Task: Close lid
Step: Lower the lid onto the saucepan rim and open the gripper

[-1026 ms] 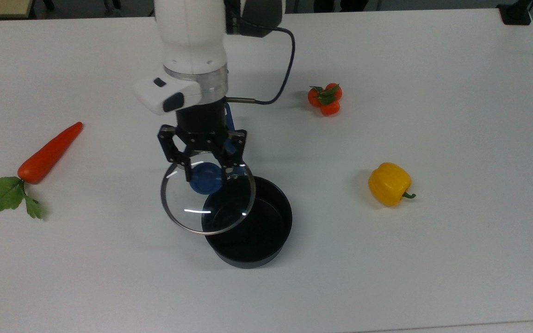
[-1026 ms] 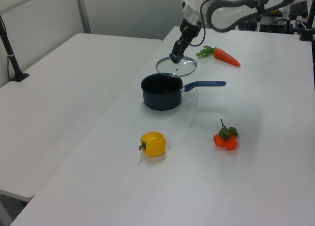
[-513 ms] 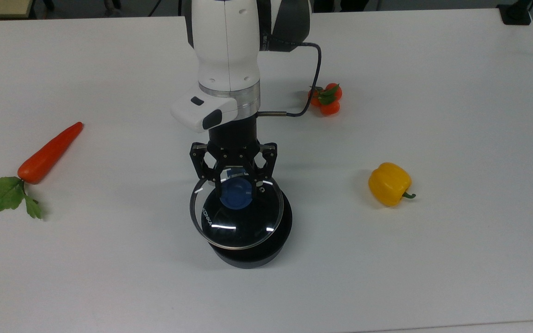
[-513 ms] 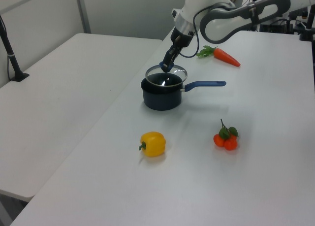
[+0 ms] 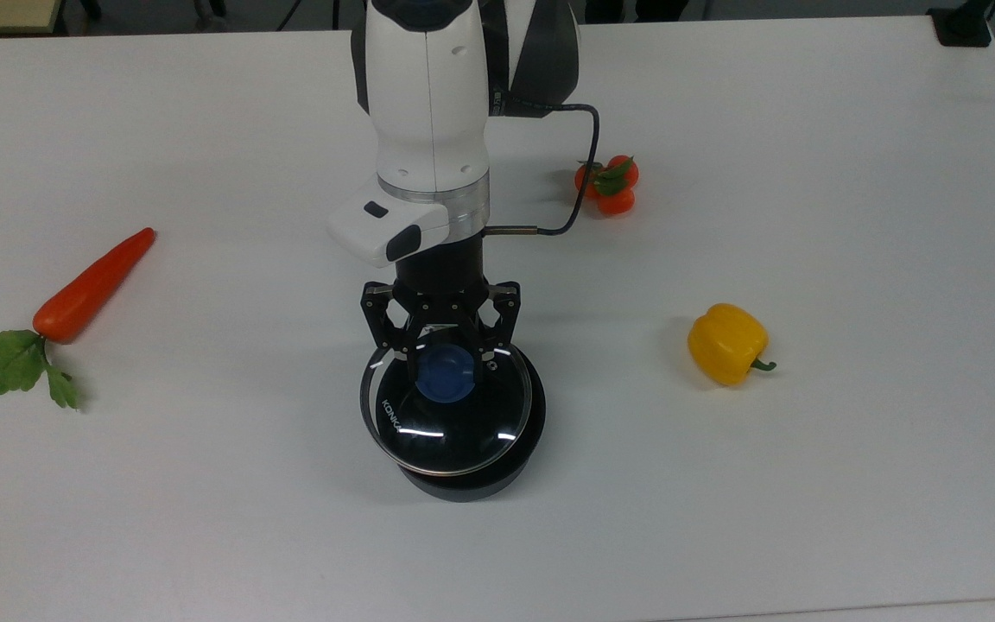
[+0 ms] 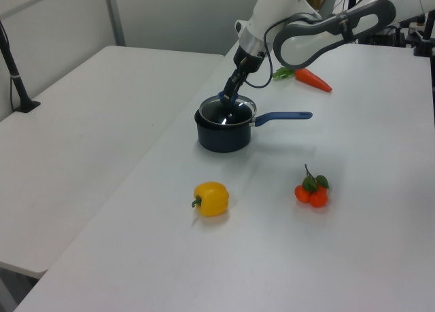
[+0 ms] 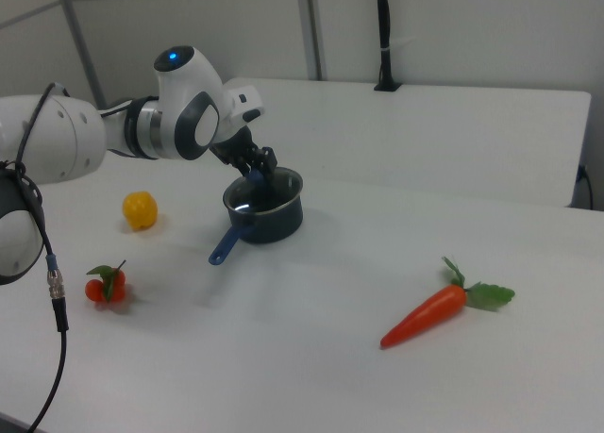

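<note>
The round glass lid point(image 5: 446, 419) with a metal rim and "KONKA" print sits over the mouth of the dark saucepan point(image 5: 510, 462), tilted a little and offset toward the top view's left. My gripper point(image 5: 444, 358) is shut on the lid's blue knob point(image 5: 443, 380), its black fingers either side of it. In the left view the lid point(image 6: 224, 113) covers the pan point(image 6: 223, 136), whose blue handle point(image 6: 282, 116) points toward the left view's right. In the right view the gripper point(image 7: 257, 176) reaches down to the pan point(image 7: 271, 216).
A carrot point(image 5: 91, 285) with green leaves lies at the top view's left. A cluster of small tomatoes point(image 5: 607, 184) sits behind the arm's cable, and a yellow bell pepper point(image 5: 726, 343) lies at the top view's right. The white table point(image 5: 808, 484) stretches wide around the pan.
The gripper carried the lid from beside the pan toward the top view's right until it came over the pan's mouth, then lowered it slightly. Its hold on the knob stayed the same.
</note>
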`<state>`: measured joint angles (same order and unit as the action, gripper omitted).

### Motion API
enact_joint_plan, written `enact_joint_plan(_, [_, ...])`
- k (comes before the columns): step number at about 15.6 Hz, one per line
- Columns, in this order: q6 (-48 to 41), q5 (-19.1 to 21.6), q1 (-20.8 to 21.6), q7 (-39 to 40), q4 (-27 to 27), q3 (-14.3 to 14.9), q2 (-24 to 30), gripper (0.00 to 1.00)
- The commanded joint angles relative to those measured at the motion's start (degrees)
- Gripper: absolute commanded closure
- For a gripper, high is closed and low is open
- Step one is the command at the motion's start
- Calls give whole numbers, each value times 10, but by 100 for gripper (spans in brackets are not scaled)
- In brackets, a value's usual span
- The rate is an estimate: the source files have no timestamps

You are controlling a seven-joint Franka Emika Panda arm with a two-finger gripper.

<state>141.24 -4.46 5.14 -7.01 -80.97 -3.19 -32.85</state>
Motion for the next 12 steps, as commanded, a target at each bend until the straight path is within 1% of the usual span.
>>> enact_joint_plan(1, [8, -9, 12, 2, 16, 4, -8, 59])
enact_joint_plan(7, [10, -9, 13, 4, 20, 4, -9, 58])
enact_joint_plan(12, [47, -8, 13, 3, 27, 4, -19, 58])
